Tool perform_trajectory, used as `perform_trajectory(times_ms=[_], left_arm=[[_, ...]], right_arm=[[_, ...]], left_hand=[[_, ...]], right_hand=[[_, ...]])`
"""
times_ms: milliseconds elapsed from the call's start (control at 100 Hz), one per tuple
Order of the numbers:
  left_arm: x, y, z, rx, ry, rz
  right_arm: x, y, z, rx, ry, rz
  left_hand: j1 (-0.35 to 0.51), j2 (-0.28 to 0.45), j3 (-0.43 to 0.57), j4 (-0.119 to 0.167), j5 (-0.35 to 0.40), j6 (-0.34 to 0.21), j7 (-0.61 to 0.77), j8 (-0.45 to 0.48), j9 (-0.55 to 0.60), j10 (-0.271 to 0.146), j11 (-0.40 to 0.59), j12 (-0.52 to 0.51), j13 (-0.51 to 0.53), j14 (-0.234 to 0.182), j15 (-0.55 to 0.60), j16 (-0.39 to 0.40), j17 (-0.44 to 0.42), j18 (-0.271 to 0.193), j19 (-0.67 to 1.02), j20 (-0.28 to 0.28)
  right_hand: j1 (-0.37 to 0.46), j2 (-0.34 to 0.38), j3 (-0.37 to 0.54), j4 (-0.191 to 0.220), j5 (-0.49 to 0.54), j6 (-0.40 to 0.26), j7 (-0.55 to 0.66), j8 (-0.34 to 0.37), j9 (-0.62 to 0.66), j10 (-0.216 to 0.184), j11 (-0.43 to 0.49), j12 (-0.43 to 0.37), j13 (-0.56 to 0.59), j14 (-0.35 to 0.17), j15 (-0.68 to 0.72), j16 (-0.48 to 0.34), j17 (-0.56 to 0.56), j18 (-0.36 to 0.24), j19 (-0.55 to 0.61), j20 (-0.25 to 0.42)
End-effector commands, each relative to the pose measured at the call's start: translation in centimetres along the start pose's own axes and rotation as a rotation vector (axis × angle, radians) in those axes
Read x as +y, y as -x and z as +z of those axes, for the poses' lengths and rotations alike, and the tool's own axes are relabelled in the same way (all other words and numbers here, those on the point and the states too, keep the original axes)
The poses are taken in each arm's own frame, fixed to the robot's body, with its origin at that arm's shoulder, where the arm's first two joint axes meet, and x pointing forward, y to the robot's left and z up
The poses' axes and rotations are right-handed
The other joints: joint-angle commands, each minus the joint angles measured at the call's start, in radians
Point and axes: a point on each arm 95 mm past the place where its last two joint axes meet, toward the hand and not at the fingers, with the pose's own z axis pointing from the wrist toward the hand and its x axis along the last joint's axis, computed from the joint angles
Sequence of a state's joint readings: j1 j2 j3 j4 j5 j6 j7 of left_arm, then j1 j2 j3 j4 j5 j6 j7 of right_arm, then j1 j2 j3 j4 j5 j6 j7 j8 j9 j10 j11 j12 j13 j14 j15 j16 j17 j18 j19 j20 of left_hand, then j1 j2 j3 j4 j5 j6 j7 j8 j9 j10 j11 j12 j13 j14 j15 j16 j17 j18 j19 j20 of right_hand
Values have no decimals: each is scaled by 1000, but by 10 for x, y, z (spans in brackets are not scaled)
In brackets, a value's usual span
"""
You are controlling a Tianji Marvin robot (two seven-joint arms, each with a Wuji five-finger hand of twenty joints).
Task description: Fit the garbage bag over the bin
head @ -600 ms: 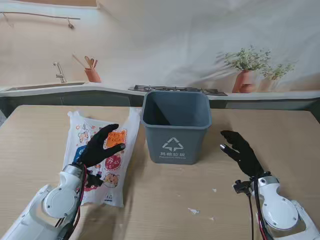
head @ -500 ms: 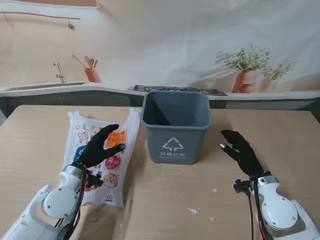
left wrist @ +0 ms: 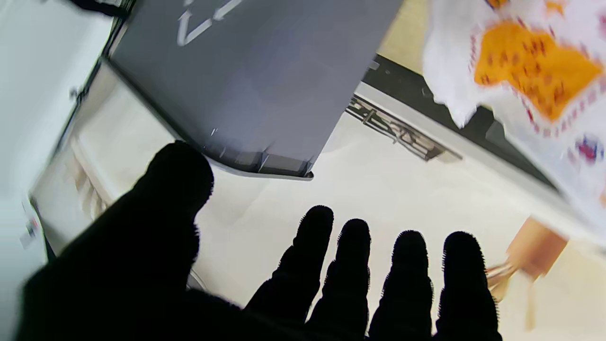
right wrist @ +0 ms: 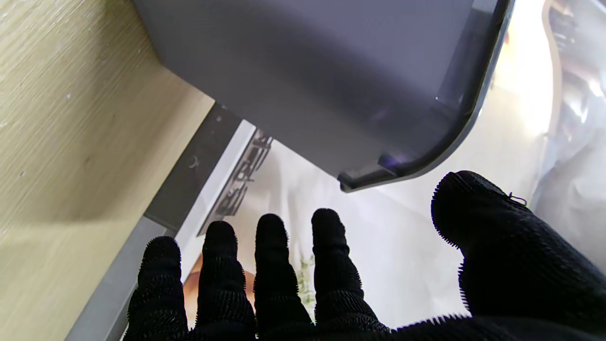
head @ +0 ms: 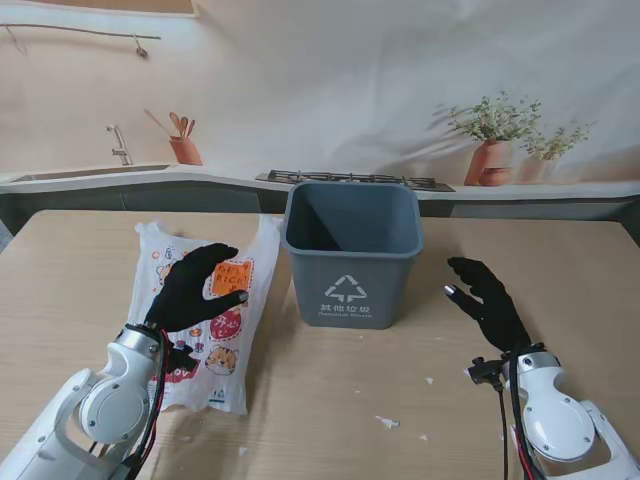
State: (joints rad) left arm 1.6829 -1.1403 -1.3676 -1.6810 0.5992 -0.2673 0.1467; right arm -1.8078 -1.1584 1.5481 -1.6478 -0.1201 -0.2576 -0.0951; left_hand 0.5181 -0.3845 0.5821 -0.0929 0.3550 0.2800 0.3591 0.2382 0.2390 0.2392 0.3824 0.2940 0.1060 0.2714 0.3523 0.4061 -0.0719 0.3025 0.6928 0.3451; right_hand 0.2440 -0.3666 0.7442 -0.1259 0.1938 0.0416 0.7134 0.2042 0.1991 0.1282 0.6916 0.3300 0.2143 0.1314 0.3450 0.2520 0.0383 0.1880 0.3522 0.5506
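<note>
Wooden table (head: 80, 270) carries everything. Grey plastic bin (head: 352, 256) w/ a recycling mark stands upright mid-table, unlined. White printed plastic garbage bag (head: 165, 262) lies flat to its left, just beside it. Left hand (head: 196, 290) hovers over the bag, fingers spread, holding nothing — right hand (head: 488, 300) likewise released, near the bin's right side. Risks: thin film slips a pinch, or grabbing both layers leaves the mouth closed — light bin could also shift.

White arms, black gloved hands

Each hand — left hand (head: 195, 290), right hand (head: 487, 300) — wears a black knitted glove with a fuzzy, nubbed surface; the forearms are glossy white rounded shells with grey disc joints — red and black cables run along the wrists.
</note>
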Motion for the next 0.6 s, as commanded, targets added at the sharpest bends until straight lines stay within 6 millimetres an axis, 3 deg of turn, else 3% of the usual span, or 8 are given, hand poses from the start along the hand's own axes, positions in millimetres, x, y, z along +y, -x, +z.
perform_trajectory(times_ms=[0,100,220,450,590], left_arm=[[-30,-6,14,51,-10,88],[-60,-1,35,68,44,320],[-78,12,61,5,101,439],[-89,48,103,-149,306,536],[-88,69,123,-187,401,600]], right_arm=[[-4,1,-4,0,-1,12],[-3,2,-4,0,5,16],[-5,1,-4,-5,-3,12],[-8,1,-3,-12,-14,6],[-9,1,-2,-14,-19,2]], left_hand=[[16,-12,25,31,-16,-26,-2,12,0,-10,18,15,-13,-14,25,16,-11,-20,28,15],[14,-20,56,34,-72,-31,6,17,-34,-31,28,22,-14,-36,8,-5,-8,-12,-21,-11],[22,-30,80,32,-102,-34,-8,6,-36,-38,-21,-6,-23,-50,-50,-23,-9,4,-104,-53],[42,-39,96,36,-133,-48,-33,-10,-39,-49,-86,-42,-40,-82,-151,-31,-5,2,-256,-126],[-15,-51,61,20,-171,-92,-33,-12,-50,-60,-145,-76,-55,-99,-208,-28,-1,-11,-297,-142]], right_hand=[[-5,19,9,22,14,-40,5,0,-25,-26,22,6,13,-23,11,3,6,-22,-22,6],[-6,19,11,22,15,-40,4,0,-22,-27,24,6,13,-22,11,3,6,-23,-22,6],[-8,20,13,21,16,-40,4,1,-23,-28,24,6,15,-23,12,4,7,-22,-22,6],[-7,18,13,21,20,-40,4,3,-20,-27,26,6,15,-24,11,4,7,-21,-22,6],[-8,18,12,21,19,-43,4,3,-20,-29,26,6,15,-25,11,4,7,-22,-22,7]])
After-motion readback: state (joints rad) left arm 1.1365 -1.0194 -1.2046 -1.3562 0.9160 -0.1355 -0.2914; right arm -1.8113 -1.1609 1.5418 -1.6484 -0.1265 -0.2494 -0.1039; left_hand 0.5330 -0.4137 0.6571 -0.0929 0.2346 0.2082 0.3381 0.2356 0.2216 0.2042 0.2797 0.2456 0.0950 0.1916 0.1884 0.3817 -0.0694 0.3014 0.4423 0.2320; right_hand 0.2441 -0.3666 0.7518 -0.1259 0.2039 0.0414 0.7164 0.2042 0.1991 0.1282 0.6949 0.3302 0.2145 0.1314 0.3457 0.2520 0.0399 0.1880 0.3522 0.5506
